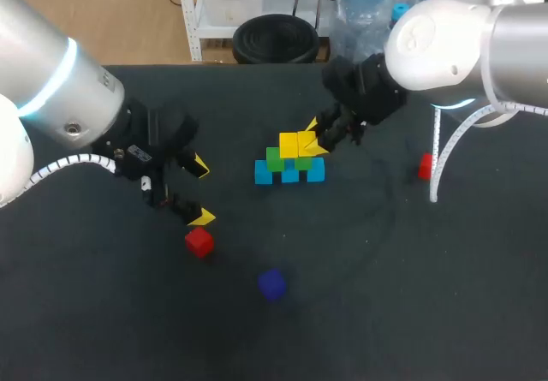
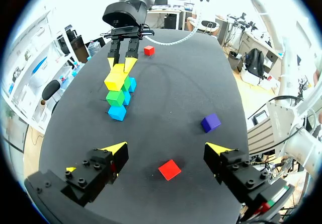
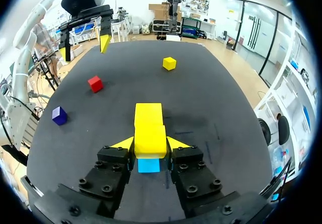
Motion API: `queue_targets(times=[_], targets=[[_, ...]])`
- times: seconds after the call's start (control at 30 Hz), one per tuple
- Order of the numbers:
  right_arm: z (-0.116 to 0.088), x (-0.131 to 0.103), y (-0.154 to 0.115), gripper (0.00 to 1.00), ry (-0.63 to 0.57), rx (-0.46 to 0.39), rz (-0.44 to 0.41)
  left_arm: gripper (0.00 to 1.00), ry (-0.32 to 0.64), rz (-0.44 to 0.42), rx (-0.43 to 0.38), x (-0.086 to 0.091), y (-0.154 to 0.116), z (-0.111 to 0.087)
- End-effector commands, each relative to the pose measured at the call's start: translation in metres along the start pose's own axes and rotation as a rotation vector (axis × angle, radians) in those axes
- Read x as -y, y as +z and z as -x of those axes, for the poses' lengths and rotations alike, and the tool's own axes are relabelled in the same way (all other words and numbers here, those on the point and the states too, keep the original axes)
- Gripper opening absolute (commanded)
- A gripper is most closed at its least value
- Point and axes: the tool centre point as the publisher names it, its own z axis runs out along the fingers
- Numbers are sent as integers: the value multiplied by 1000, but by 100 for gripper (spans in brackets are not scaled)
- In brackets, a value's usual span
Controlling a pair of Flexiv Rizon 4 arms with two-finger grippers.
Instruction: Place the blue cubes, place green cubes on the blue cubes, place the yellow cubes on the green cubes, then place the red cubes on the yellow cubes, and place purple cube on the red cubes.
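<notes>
As left hand (image 1: 201, 191) gapes, right hand (image 3: 151, 146) grips yellow cube (image 3: 150, 137).

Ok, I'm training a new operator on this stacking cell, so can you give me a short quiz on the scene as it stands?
1. True or false: the left gripper is shut on the red cube near it.
2. How many blue cubes form the bottom row?
3. The right gripper holds a cube of which colour? A purple, B yellow, C green.
Key: 1 false, it is open. 2 three. 3 B, a yellow cube.
</notes>
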Motion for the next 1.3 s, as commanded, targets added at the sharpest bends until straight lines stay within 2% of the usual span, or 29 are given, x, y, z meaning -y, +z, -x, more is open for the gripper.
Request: queue_targets(times=[0.03, 0.17, 0.2, 0.27, 0.47, 0.8, 0.87, 0.9, 0.93, 1.0, 1.03, 1.07, 1.3], targets=[[0, 2, 0, 42, 2, 1, 3, 100, 4, -3, 5, -1, 0, -1], [0, 3, 0, 50, 3, 2, 3, 100, 4, -3, 5, -1, 0, -1], [-1, 3, 0, 65, 3, 2, 3, 100, 4, -3, 5, -1, 0, -1], [-1, 3, -1, 79, 3, 2, 4, 100, 4, -3, 5, -1, 0, -1], [-2, 3, -3, 100, 11, 2, 4, 100, 4, -3, 5, -1, 0, -1], [-11, -1, -24, 100, 37, 0, -18, 100, 4, -3, 5, -1, 0, -1], [-12, -1, -27, 89, 40, 2, -25, 100, 4, -3, 5, -1, 0, -1], [-13, 0, -29, 67, 41, 4, -30, 100, 4, -3, 5, -1, 0, -1], [-13, 0, -31, 40, 40, 7, -33, 100, 4, -3, 5, -1, 0, -1], [-15, 1, -33, 25, 40, 8, -41, 100, 4, -3, 5, -1, 0, -1], [-16, 2, -34, 8, 41, 9, -45, 100, 4, -3, 5, -1, 0, -1], [-17, 2, -34, 0, 42, 9, -46, 100, 4, -3, 5, -1, 0, -1], [-22, 1, -30, 0, 39, 24, -41, 100, 4, -3, 5, -1, 0, -1]])
